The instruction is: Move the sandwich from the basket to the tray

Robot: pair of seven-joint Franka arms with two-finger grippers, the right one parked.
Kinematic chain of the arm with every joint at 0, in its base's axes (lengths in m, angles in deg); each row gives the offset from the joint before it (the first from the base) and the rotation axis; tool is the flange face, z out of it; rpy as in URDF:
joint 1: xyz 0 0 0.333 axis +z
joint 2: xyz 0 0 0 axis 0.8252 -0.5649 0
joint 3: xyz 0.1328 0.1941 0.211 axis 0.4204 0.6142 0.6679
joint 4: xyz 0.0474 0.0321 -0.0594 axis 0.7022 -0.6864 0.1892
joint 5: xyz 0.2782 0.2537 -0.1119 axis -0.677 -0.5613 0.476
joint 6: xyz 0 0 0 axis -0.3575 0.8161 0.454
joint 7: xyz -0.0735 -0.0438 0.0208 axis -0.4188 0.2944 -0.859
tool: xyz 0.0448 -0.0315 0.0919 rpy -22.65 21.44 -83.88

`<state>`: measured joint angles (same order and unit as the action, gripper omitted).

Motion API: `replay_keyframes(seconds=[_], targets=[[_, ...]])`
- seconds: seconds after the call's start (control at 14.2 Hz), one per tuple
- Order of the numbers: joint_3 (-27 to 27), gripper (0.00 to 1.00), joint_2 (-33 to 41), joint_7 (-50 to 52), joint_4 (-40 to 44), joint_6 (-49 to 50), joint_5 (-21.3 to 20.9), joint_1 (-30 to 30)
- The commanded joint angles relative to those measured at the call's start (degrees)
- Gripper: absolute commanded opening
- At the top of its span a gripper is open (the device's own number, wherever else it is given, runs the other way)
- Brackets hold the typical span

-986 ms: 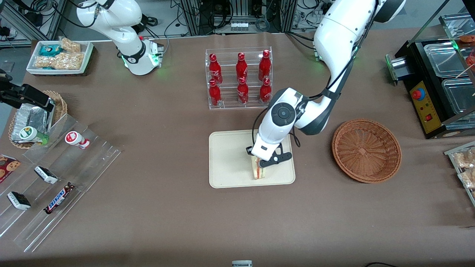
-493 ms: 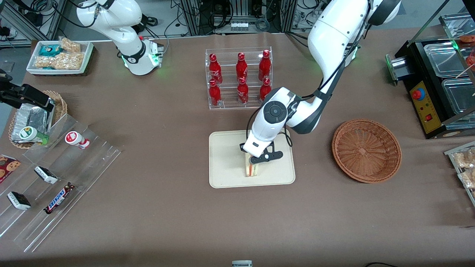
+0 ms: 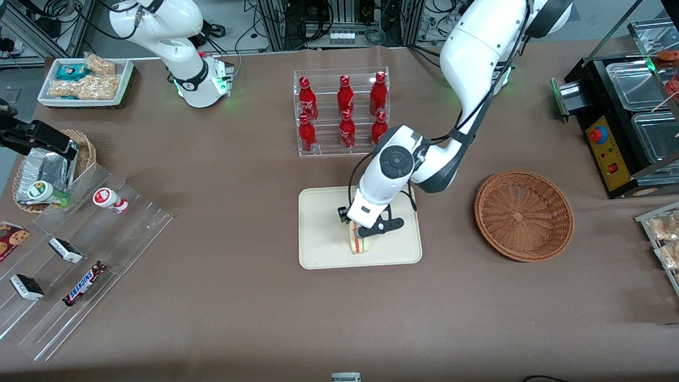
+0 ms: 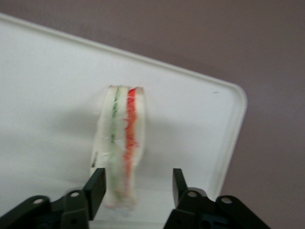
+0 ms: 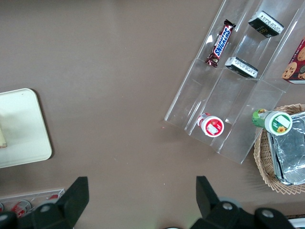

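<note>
Lighting's even and bright from overhead, with only soft shadows on the table (image 3: 238, 297). The wrist shot is pretty blurry: the sandwich (image 4: 119, 143) looks smeared and the tray (image 4: 47, 95) is washed out almost white. The hand (image 4: 136, 186) hovers just above the tray.

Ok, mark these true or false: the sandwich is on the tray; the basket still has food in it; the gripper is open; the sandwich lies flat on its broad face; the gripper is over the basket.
1. The sandwich is on the tray. True.
2. The basket has food in it. False: nothing is in it.
3. The gripper is open. True.
4. The sandwich lies flat. False: it stands on edge, filling stripes facing up.
5. The gripper is over the basket. False: it is over the tray, straddling the sandwich.
</note>
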<state>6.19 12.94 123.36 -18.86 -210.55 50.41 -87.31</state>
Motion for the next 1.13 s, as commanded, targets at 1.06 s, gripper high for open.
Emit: replay_keyframes(seconds=[1.06], targets=[[22.76, 1.0, 23.01, -20.81, -5.09, 30.46, -6.38, 0.15]])
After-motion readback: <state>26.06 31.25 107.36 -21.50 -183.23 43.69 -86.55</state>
